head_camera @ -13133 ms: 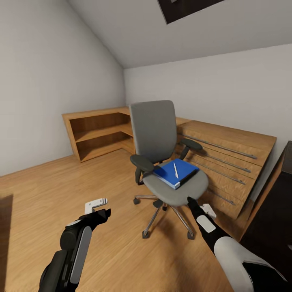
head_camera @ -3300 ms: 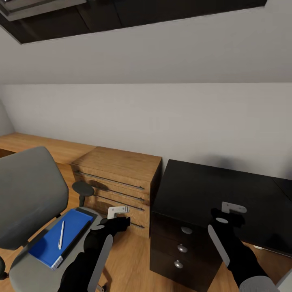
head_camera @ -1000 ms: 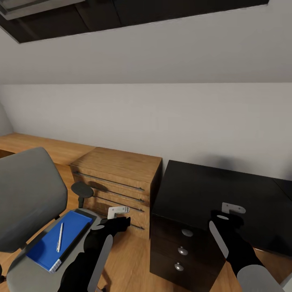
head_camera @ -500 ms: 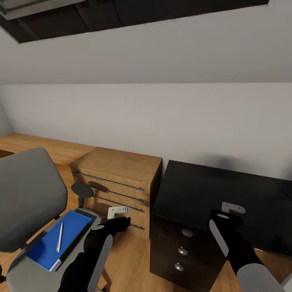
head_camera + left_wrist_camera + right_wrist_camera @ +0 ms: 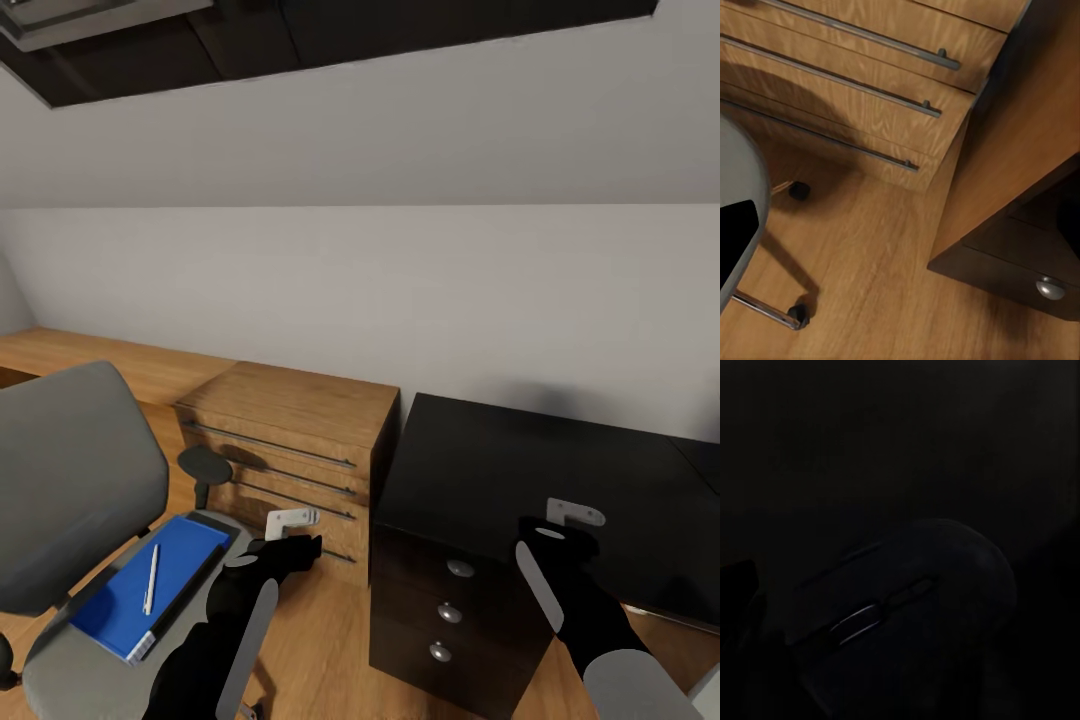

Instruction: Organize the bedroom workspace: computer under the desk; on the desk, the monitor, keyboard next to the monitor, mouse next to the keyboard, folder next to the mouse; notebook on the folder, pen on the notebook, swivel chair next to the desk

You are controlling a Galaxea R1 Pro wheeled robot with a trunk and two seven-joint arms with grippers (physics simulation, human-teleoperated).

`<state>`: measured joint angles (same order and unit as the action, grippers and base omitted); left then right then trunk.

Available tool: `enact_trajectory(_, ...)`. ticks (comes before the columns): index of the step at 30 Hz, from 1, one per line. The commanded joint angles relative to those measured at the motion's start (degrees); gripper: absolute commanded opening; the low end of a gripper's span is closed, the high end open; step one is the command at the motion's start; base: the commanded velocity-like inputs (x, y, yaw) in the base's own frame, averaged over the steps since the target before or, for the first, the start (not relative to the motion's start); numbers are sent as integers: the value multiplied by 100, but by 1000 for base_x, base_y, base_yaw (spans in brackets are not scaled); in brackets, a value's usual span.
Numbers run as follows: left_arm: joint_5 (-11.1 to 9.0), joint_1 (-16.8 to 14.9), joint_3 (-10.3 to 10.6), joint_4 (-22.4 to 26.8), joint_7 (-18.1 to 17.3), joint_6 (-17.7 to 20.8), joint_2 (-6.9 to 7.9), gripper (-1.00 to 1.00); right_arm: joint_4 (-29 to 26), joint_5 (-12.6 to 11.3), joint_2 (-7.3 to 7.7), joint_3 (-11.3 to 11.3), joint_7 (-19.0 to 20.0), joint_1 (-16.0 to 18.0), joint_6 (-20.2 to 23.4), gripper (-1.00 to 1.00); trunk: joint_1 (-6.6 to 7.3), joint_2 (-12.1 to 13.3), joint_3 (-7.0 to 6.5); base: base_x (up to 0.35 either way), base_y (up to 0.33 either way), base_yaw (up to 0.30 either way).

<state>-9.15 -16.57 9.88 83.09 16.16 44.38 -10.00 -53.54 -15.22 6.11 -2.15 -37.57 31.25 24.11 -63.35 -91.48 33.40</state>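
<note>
Right gripper [image 5: 556, 535], at lower right over the desk [image 5: 470, 470], hangs above the mouse [image 5: 915, 607]; grip state unclear. Mouse placement looks underway; next, release cleanly and lift.

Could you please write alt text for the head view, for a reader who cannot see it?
A blue folder with a white pen on it lies on a grey swivel chair beside a wooden drawer chest and a black desk; both arms reach forward.

We see bare surface [image 5: 480, 470] ahead; the mouse [image 5: 916, 607] lies under the right claw [image 5: 560, 525]. Left, the chair [image 5: 70, 480] and chest [image 5: 290, 430] crowd the floor gap.
</note>
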Motion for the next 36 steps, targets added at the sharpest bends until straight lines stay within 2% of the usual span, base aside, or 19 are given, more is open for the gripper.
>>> enact_trajectory(1,-60,-4,5,6,54,18,0,100,-7,-34,6,-23,-42,4,32,100,1,-3,6,-10,0,0)
enact_trajectory(28,-60,-4,5,6,54,18,0,100,1,-32,4,-23,-40,12,42,100,1,-3,6,-1,0,0)
enact_trajectory(36,-60,-4,5,6,54,18,0,100,1,-34,4,-23,-32,10,244,100,1,-3,6,0,0,0)
